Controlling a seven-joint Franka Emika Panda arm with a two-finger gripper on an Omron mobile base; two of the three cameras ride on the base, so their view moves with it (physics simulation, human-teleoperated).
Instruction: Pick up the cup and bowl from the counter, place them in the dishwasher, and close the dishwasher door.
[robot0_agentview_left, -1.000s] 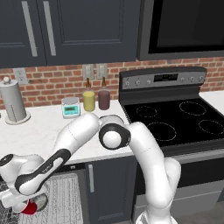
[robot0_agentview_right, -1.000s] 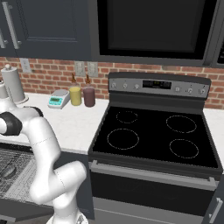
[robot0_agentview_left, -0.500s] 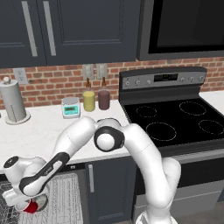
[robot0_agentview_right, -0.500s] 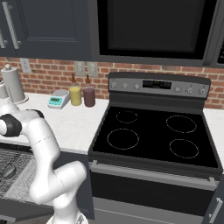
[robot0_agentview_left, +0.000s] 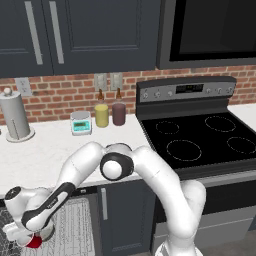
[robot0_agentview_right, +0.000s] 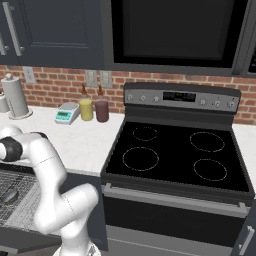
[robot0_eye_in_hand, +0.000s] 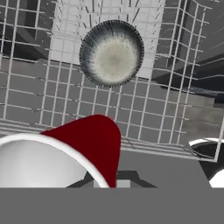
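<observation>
One cup (robot0_eye_in_hand: 94, 146) nearest us, red, white rim, at pincer (robot0_agentview_left: 31, 239) low over dishwasher (robot0_agentview_left: 70, 227) rack; we judge pincer clenched on it, fingertips hidden. We rate cup light, stiff, slick plastic: hold at rim wall. Beyond, bowl (robot0_eye_in_hand: 112, 53) sits in rack, rigid ceramic. Farthest, surface (robot0_agentview_left: 55, 150).

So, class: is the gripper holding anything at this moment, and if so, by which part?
The red cup sits right at the gripper over the dishwasher rack, apparently held near its rim, but the fingers are hidden, so the exact hold cannot be told.
</observation>
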